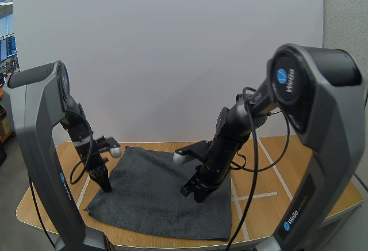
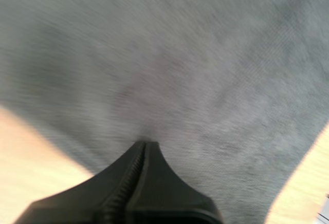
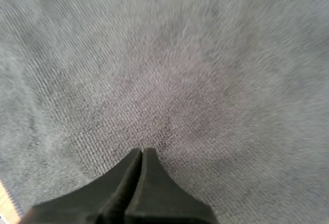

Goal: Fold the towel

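A dark grey towel (image 1: 155,196) lies flat on the wooden table (image 1: 299,159). My left gripper (image 1: 107,187) points down at the towel's left edge, fingers together. In the left wrist view the left gripper (image 2: 145,143) forms one dark wedge, its tip against the towel (image 2: 180,70) close to the cloth's border with bare wood. My right gripper (image 1: 193,194) stands on the towel's right half. Seen from the right wrist, the right gripper (image 3: 142,150) is likewise a shut wedge touching the towel (image 3: 180,64). No cloth shows between either pair of fingers.
White tape lines (image 1: 275,173) cross the bare wood to the right of the towel. A narrow strip of table runs along the towel's left side (image 1: 72,170) and front edge. A plain white wall panel stands behind the table.
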Available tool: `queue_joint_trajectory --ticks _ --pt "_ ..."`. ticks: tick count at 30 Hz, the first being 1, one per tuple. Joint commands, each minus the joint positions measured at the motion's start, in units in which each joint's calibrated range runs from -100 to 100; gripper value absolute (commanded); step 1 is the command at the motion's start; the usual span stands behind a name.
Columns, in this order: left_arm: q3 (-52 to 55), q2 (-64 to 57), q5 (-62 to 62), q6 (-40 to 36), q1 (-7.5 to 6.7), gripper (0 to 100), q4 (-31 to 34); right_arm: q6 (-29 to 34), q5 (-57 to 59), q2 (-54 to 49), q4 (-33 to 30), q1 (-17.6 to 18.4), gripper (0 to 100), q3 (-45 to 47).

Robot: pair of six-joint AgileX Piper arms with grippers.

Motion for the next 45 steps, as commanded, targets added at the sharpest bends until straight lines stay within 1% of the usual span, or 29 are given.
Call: queue_joint_trajectory --ticks 1,6,10,14,18,24,27,29,36,41,45 --pt "-6.00 -3.15 0.00 0.54 0.11 0 -3.78 -0.54 2.76 -7.73 0.14 -0.20 0 0.44" --pt "-7.44 -3.15 0.00 0.98 0.11 0 -6.83 -0.53 2.54 -10.24 2.50 -0.20 0 0.11" --pt "-7.71 -3.15 0.00 1.73 0.11 0 -9.71 -0.43 2.00 -10.30 3.52 -0.20 0 -2.93" --pt "-7.71 -3.15 0.00 1.73 0.11 0 -11.22 -0.43 -3.11 -9.50 4.71 -0.03 0 -7.97" --pt "-7.71 -2.91 0.00 1.73 -0.13 0 -11.82 -0.43 -4.75 -4.36 5.46 0.21 0 -13.31" --pt "-7.71 -0.22 0.00 1.34 -0.38 0 -11.71 -0.63 -8.06 7.08 7.37 0.30 0 -20.66" --pt "-7.71 1.73 0.00 1.24 -0.38 0 -11.71 -2.20 -8.45 12.50 9.08 0.38 0 -24.23" --pt "-7.71 2.91 0.00 0.75 -0.38 0 -11.71 -2.87 -9.31 15.00 10.02 0.38 0 -26.64" --pt "-7.71 6.02 0.00 0.46 -0.38 0 -10.29 -2.87 -9.81 22.21 10.26 1.52 0 -36.02" --pt "-7.59 7.20 0.00 -0.53 -0.38 0 -8.76 -2.87 -10.59 25.04 10.26 2.77 0 -38.45" --pt "-7.18 7.20 0.00 -0.86 -0.38 0 -6.04 -2.87 -12.04 27.25 10.26 3.19 0 -38.43"
